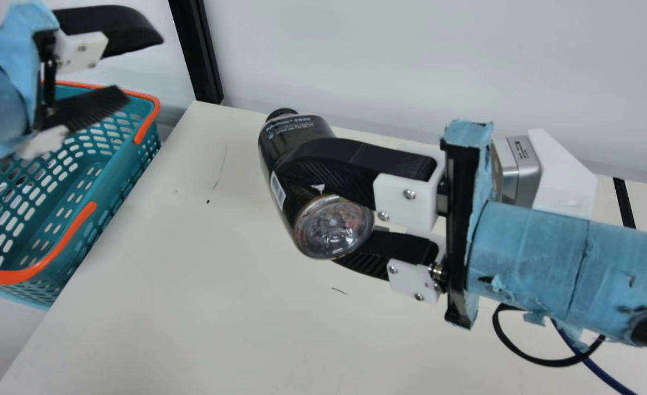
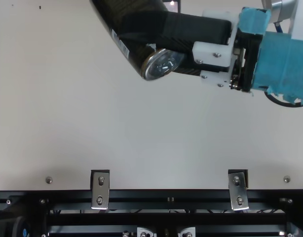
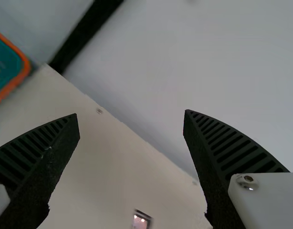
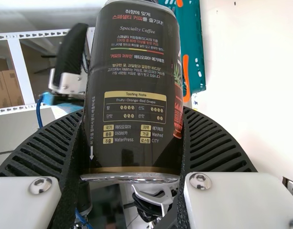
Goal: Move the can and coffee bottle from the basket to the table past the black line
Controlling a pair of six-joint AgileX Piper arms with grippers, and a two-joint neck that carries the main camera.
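Black and brown, the coffee bottle (image 1: pixel 293 134) tilts above the cream table (image 1: pixel 219 329), gripped between the ribbed fingers of the right gripper (image 1: pixel 310 214). It is between the basket (image 1: pixel 147 125) and the black line (image 1: pixel 623 202). The left gripper (image 1: pixel 143 68) stands wide open with nothing between its fingers, over the teal, orange-trimmed basket in the main view.

The right wrist view gives the label (image 4: pixel 134 71) nearly face on: rows of white and red print, a thin line of several colours, then a yellow-framed box (image 4: pixel 135 109) with a solid yellow heading. Small yellow tags sit in pairs beneath it, a white arrow points towards the base along one side, and red lettering runs up the other beside a green leafy design.

From the main view come the black cap (image 1: pixel 281 113), a few pale lines of print near it, a barcode (image 1: pixel 278 190) and the clear, shiny base (image 1: pixel 333 226). The top view shows the barcode and base too; the left wrist view catches a basket corner beside a black post (image 3: pixel 84 36).
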